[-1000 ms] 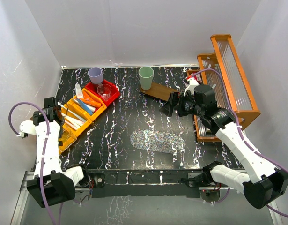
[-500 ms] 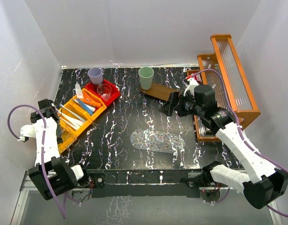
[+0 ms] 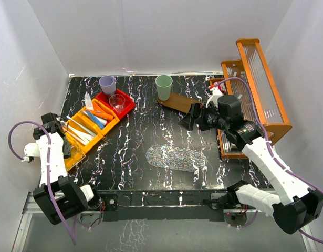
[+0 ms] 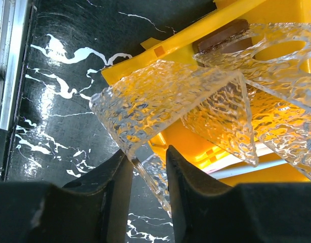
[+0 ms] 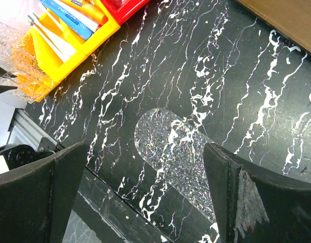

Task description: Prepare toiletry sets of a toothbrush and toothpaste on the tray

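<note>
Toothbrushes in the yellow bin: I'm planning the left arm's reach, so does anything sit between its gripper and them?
Yes: a clear textured acrylic piece sits at the near end of the yellow bin, its edge between the fingers of the left gripper; the toothbrushes lie beyond it.

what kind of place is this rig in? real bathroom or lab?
Likely a lab test cell, not a bathroom: plain white panel walls box in a black marbled tabletop, two white robot arms are bolted at its near edge, and toiletries sit sorted in a yellow plastic bin.
</note>
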### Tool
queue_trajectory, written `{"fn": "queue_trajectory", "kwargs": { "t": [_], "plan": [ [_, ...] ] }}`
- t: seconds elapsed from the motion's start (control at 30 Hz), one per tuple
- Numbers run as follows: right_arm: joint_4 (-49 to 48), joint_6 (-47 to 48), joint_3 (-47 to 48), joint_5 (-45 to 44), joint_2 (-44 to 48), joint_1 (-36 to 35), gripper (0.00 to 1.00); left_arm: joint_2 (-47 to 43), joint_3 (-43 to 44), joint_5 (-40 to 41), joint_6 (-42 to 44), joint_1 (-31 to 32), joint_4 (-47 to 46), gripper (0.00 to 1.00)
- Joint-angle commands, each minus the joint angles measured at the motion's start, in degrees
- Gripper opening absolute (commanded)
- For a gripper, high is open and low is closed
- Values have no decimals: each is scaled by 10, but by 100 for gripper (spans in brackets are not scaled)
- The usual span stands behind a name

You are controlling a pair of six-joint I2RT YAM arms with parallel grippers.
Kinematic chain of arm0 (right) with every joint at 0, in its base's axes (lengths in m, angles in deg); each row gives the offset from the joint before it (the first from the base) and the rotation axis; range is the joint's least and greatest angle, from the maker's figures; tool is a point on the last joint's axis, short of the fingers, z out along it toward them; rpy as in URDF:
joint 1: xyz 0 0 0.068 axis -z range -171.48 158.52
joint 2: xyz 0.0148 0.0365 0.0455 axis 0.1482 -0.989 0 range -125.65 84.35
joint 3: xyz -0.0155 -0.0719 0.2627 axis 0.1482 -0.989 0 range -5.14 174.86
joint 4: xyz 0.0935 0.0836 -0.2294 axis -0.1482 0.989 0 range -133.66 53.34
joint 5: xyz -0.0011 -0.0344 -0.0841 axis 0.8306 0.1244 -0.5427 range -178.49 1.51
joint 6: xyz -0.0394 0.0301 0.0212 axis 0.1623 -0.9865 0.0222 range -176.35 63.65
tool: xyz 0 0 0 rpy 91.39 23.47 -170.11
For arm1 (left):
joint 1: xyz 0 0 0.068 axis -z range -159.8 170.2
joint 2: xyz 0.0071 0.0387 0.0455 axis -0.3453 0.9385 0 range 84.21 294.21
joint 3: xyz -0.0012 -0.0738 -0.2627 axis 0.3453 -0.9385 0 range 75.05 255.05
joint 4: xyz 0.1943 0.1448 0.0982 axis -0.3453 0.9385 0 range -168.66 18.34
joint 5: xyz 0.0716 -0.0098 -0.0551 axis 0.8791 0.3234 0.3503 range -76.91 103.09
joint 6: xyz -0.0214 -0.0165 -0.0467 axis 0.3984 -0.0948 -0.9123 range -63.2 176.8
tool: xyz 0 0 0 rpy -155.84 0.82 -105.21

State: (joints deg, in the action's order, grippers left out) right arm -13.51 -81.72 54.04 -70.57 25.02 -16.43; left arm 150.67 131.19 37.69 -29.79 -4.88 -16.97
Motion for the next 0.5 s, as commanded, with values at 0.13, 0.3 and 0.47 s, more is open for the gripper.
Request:
{"fn": "queue_trajectory", "kwargs": {
  "t": [0.13,0.3,0.47],
  "plan": [
    [-34,18,3,-5,10,4,98,-30,27,-14,-9,-5,56,16],
    [-34,25,2,-6,14,4,98,-37,58,-11,-8,-5,106,6],
    [-34,30,2,0,18,3,98,-63,97,-10,-9,-5,153,0]
  ]
}}
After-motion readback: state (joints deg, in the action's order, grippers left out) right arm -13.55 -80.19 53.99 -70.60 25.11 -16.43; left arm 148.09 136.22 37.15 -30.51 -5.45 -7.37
